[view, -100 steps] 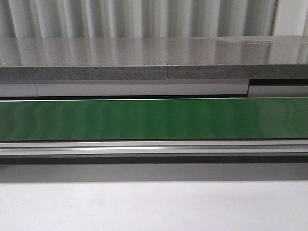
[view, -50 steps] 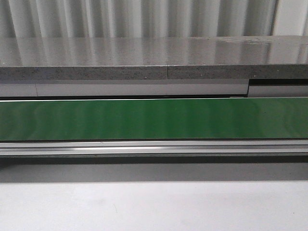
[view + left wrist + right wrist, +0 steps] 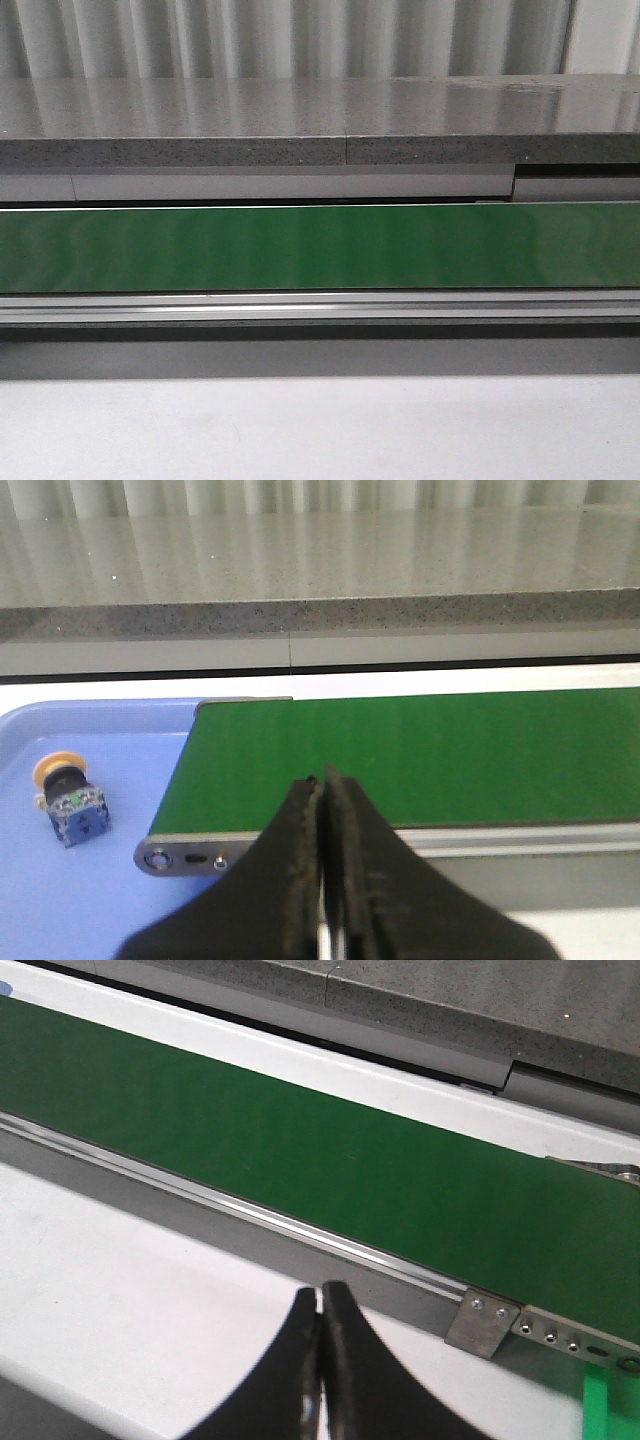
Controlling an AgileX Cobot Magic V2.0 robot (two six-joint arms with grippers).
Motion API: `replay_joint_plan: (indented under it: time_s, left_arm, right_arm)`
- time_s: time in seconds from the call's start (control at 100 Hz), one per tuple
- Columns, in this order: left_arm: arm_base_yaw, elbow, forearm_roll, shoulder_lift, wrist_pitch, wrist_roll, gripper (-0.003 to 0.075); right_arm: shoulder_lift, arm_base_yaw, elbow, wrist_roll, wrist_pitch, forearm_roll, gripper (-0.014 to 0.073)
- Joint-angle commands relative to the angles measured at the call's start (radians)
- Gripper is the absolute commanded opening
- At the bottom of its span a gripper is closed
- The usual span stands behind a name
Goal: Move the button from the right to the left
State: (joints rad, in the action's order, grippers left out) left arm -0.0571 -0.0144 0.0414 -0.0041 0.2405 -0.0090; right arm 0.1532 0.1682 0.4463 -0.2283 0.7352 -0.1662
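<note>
The button, with its yellow cap, black collar and blue-and-clear block, lies on its side in a blue tray in the left wrist view, just off the end of the green conveyor belt. My left gripper is shut and empty, over the belt's near edge and apart from the button. My right gripper is shut and empty over the white table, in front of the belt. No gripper and no button show in the front view.
The green belt runs across the front view with a metal rail before it and a grey stone counter behind. A metal bracket sits at the belt's end in the right wrist view, by a green strip.
</note>
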Motion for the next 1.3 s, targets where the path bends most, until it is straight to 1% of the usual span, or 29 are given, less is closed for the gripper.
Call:
replay_joint_plan:
  time_s: [0.0,0.02,0.06,0.13,1.14,1.22,1.29]
  left_arm:
    - [0.001,0.031,-0.015,-0.035,-0.150,-0.006,-0.0020]
    - [0.001,0.041,-0.018,-0.035,-0.167,-0.006,-0.0020]
    - [0.001,0.038,-0.018,-0.037,-0.117,-0.006,-0.0020]
    - [0.001,0.038,-0.020,-0.035,-0.114,-0.006,-0.0020]
    - [0.001,0.038,-0.020,-0.035,-0.120,-0.006,-0.0020]
    - [0.001,0.038,-0.020,-0.035,-0.120,-0.006,-0.0020]
    - [0.001,0.038,-0.020,-0.035,-0.120,-0.006,-0.0020]
  right_arm:
    - [0.013,0.003,0.024,-0.008,-0.072,-0.011,-0.0067]
    - [0.013,0.003,0.024,-0.008,-0.070,-0.011,-0.0067]
    - [0.013,0.003,0.024,-0.008,-0.070,-0.011,-0.0067]
    - [0.013,0.003,0.024,-0.008,-0.070,-0.011,-0.0067]
    - [0.013,0.003,0.024,-0.008,-0.069,-0.011,-0.0067]
    - [0.013,0.002,0.020,-0.008,-0.108,0.003,-0.0067]
    - [0.013,-0.015,-0.004,-0.007,-0.202,0.018,-0.0067]
